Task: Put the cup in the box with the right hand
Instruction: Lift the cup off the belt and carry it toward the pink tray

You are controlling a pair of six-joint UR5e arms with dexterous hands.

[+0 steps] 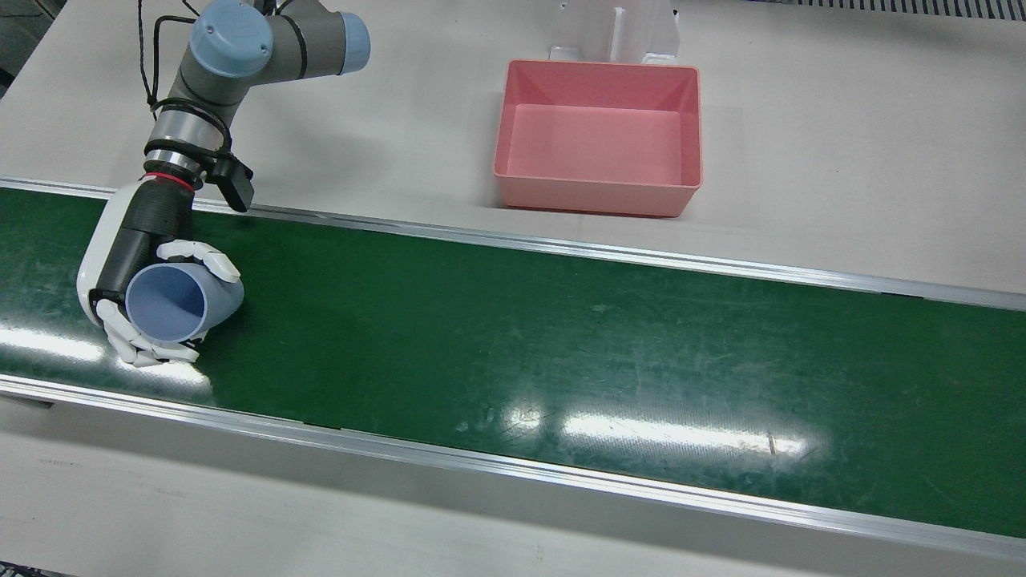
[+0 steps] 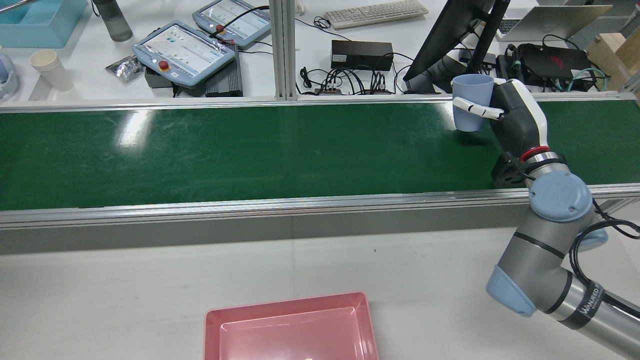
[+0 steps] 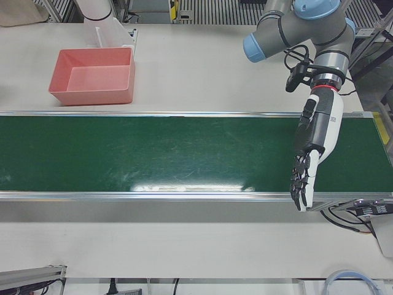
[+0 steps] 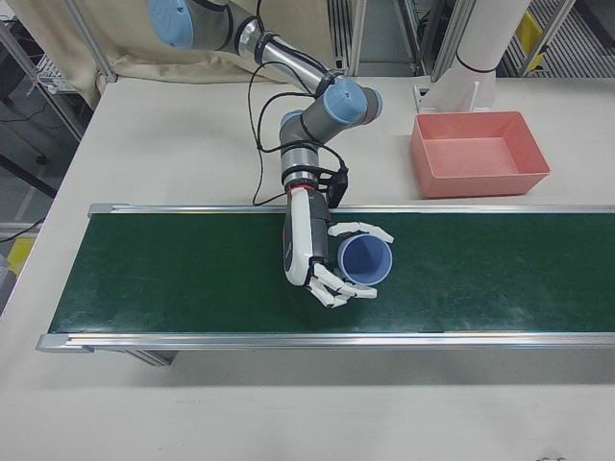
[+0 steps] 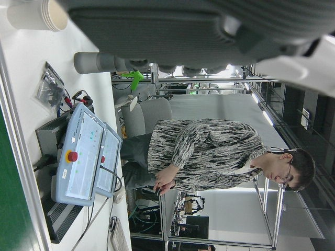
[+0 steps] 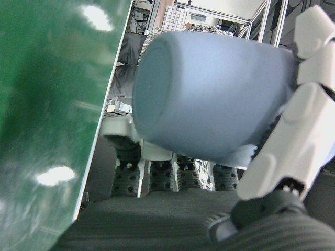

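The light blue cup [image 1: 172,300] is held in my right hand [image 1: 128,240], lifted upright above the green belt [image 1: 561,344] near its end. The fingers wrap the cup's side. The cup also shows in the rear view [image 2: 471,102], the right-front view [image 4: 365,259] and the right hand view [image 6: 209,94]. My right hand also shows in the rear view [image 2: 515,120] and the right-front view [image 4: 307,245]. The pink box [image 1: 597,196] stands empty on the white table beyond the belt, well to the side of the cup. My left hand [image 3: 313,147] hangs open and empty over the belt's other end.
A white stand [image 1: 617,32] is right behind the pink box. In the rear view, teach pendants [image 2: 185,50], a stack of paper cups [image 2: 50,67], a keyboard [image 2: 375,12] and a monitor [image 2: 450,35] lie past the belt's far rail.
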